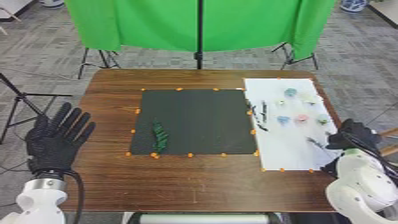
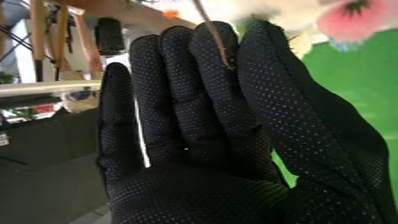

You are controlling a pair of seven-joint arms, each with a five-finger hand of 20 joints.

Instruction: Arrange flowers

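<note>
In the head view my left hand lies beyond the table's left edge with straight fingers spread. My right hand is at the right edge of the white sheet. Close up in the right wrist view, my right hand has straight fingers and a thin brown stem in front of them. A green leafy sprig lies on the black mat. On the white sheet are a pink flower, a blue flower, other small blooms and dark sprigs. The pink flower also appears in the right wrist view.
Orange markers line the mat and sheet on the brown table. Behind the table hang a green cloth and a black stand pole. Wooden legs stand beside my right hand.
</note>
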